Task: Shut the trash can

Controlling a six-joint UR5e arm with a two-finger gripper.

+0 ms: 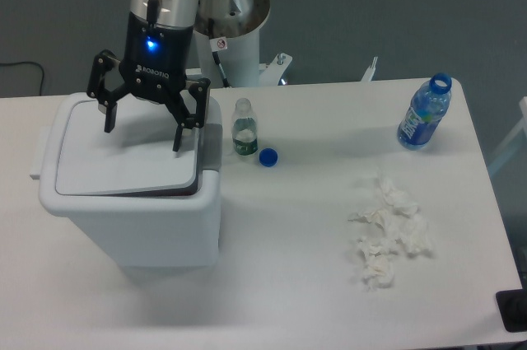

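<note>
Trash can (132, 202): white smooth plastic, rectangular with rounded corners, at the left of the worktop (296, 284); flat lid (123, 156) nearly down, dark gap along the right edge.
Gripper (142, 128): black, blue light, white lettering too small to read; fingers (177, 132) spread wide, released, grasping nothing, above the lid.
Small clear bottle (243, 128), uncapped, upright; blue cap (268, 156) just beside it.
Blue-labelled bottle (424, 115), far right.
Crumpled white tissues (387, 231).
Worktop: matt white; grey floor behind.

The arm's silver wrist cylinder meets a black gripper (142, 128) with white lettering, a blue light and two black linkage fingers.
</note>
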